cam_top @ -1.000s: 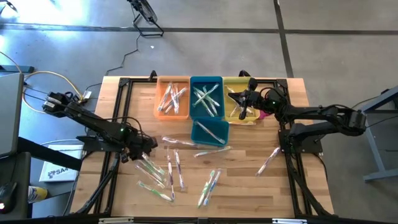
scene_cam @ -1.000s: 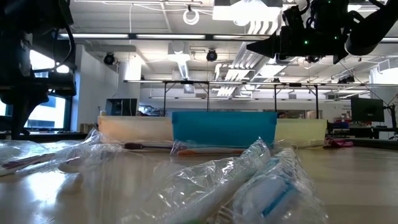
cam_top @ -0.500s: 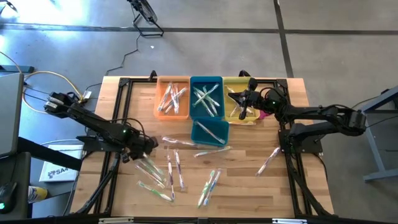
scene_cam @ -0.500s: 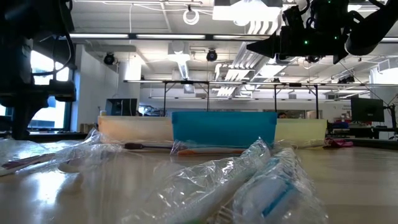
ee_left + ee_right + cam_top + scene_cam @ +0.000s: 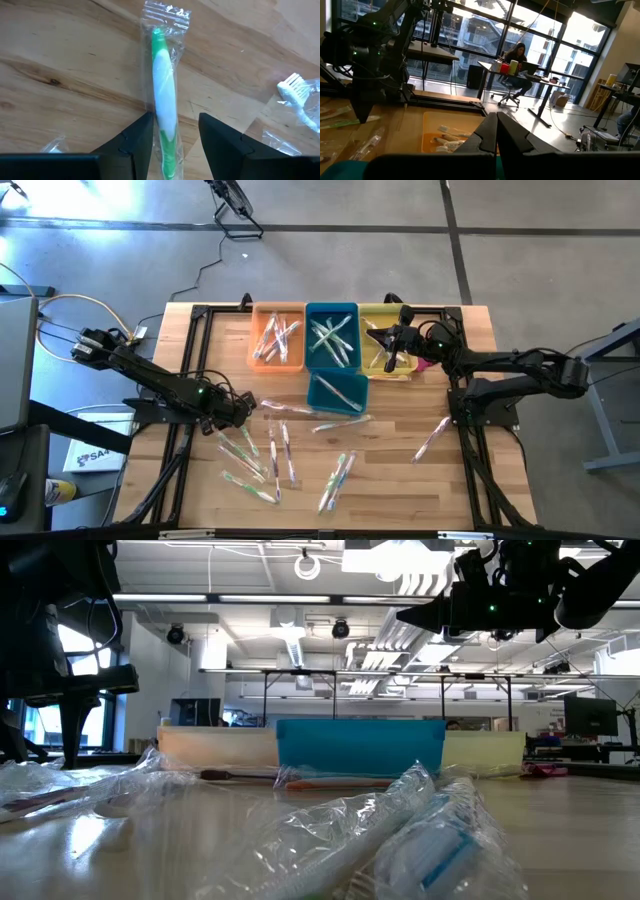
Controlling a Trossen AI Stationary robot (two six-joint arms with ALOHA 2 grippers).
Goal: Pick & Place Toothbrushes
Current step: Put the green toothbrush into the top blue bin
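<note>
Several wrapped toothbrushes (image 5: 285, 448) lie loose on the wooden table; more fill the orange bin (image 5: 278, 338), the blue bin (image 5: 332, 332) and the yellow bin (image 5: 382, 348). My left gripper (image 5: 243, 408) points steeply down, open, over the table's left half. In the left wrist view its fingers (image 5: 175, 120) stand on either side of a green-and-white toothbrush (image 5: 164, 90) lying flat in its clear wrapper; whether they touch the wrapper I cannot tell. My right gripper (image 5: 383, 337) hangs shut and level above the yellow bin (image 5: 451, 134), holding nothing.
A small blue bin (image 5: 337, 392) sits in front of the three bins. One toothbrush (image 5: 432, 438) lies apart at the right. Another white brush head (image 5: 295, 95) lies near the left gripper. A person (image 5: 516, 56) sits at a desk in the room beyond.
My left gripper has turned at the wrist and swung a little toward the bins, its fingers staying the same distance apart. My right gripper has kept still above the yellow bin.
</note>
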